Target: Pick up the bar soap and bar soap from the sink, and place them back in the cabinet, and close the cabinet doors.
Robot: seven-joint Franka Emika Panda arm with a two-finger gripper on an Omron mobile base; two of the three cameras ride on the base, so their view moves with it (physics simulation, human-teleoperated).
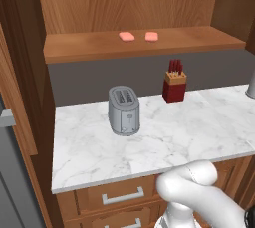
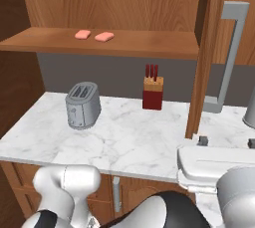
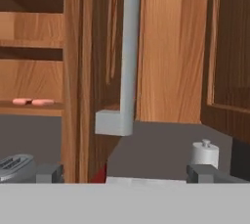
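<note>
Two soaps lie side by side mid-shelf in the cabinet, its door open. The gripper faces the door handle, fingers spread, holding nothing.

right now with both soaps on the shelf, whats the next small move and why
Probably ease the gripper forward toward the right cabinet door's grey bar handle to swing it shut. Both bar soaps already lie on the cabinet shelf, that door stands open edge-on, and the open fingers hold nothing.
</note>
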